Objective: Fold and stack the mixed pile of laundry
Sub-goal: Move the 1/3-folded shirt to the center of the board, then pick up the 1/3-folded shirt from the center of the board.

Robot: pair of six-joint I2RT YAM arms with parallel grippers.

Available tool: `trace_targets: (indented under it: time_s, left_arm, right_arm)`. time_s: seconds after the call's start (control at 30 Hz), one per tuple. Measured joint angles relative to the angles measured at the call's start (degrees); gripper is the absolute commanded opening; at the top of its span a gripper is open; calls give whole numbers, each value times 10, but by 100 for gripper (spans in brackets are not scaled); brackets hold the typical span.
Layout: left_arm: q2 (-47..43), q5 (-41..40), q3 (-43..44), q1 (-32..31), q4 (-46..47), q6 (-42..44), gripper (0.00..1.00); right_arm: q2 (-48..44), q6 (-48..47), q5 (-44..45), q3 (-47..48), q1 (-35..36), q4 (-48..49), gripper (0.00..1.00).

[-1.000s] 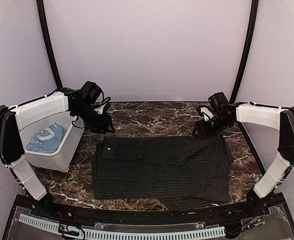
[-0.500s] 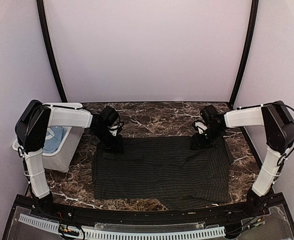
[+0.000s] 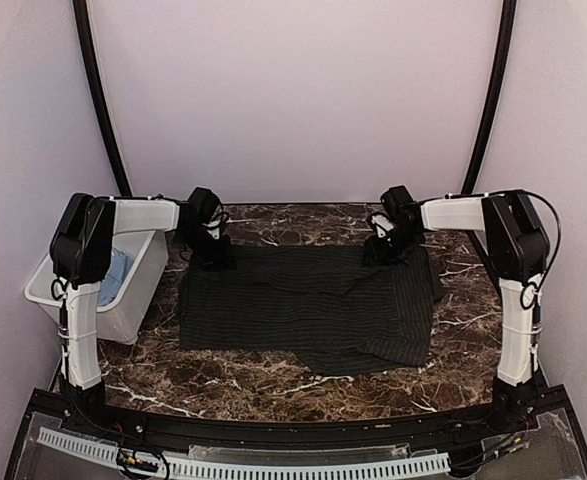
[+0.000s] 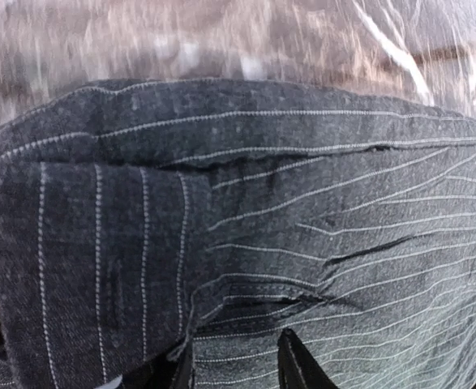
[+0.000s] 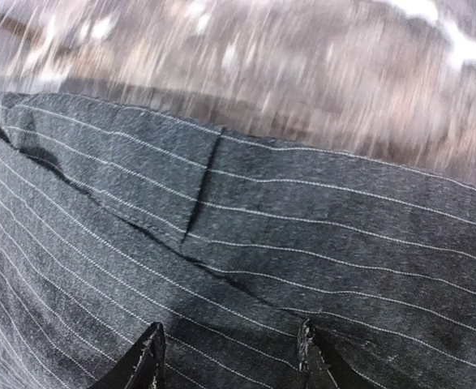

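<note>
Reference item: the black pinstriped shirt [image 3: 308, 310], lying spread on the marble counter [image 3: 223, 385] at mid-depth, its long side running left to right. Left of the shirt, and just beside its left edge, stands the white bin [image 3: 138, 300]; the light blue T-shirt [image 3: 123, 270] lies inside it, only a small patch showing over the rim, so that half of the task is judged not yet begun. At the shirt's far left corner the left end effector [image 3: 211, 255] is down on the cloth. The left wrist view shows its fingertips [image 4: 293, 361] standing apart with a stitched band and a raised fold between them; whether that fold is nipped cannot be told. The shirt's middle lies fairly flat with shallow creases, while its near right corner is rumpled and doubled over. At the shirt's far right corner the right end effector [image 3: 383, 248] is likewise down on the cloth. Its fingertips [image 5: 147, 356] are apart, the cloth between them lies flat, and nothing is seen gripped, so it reads as released. Handling judgement: the shirt is light, thin and limp, will not hold a shape, and is likely to slide readily on polished stone. It should be taken at doubled edges, seams or the collar band, at two corners together, to keep a fold line straight. Risk: picking up one layer only, or dragging the rumpled corner under.
</note>
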Motion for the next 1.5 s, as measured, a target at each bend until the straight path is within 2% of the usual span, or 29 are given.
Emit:
trace_targets:
  time_s: [0.13,0.2,0.3,0.47,0.6,0.7,0.8,0.97,1.2,1.5]
  left_arm:
    - [32,-17,67,4,-14,22,43]
    - [30,-25,85,4,-18,32,46]
    - [-6,-32,75,0,-9,49,55]
    - [-179,-33,-61,-21,33,54,59]
    - [-336,-36,-201,-53,77,29,60]
    - [-402,-43,-280,-84,89,5,59]
    - [-431,-54,-340,-105,88,-19,59]
    - [-435,-61,-379,-114,68,-49,57]
    - [-438,-62,-383,-129,56,-81,56]
    - [-440,-63,-416,-151,54,-116,56]
  right_arm:
    - [45,-16,12,86,-15,-27,59]
    - [41,-20,13,94,-19,-35,64]
    - [-7,-30,9,78,-24,-50,67]
    - [-194,-26,-9,-29,-17,-52,67]
    - [-356,-3,-23,-155,3,-45,65]
    - [-428,31,-36,-242,27,-59,63]
    - [-472,71,-40,-310,55,-86,63]
    - [-500,127,-30,-346,118,-131,62]
    - [-439,226,39,-339,230,-196,58]
    - [-484,349,104,-399,245,-246,54]
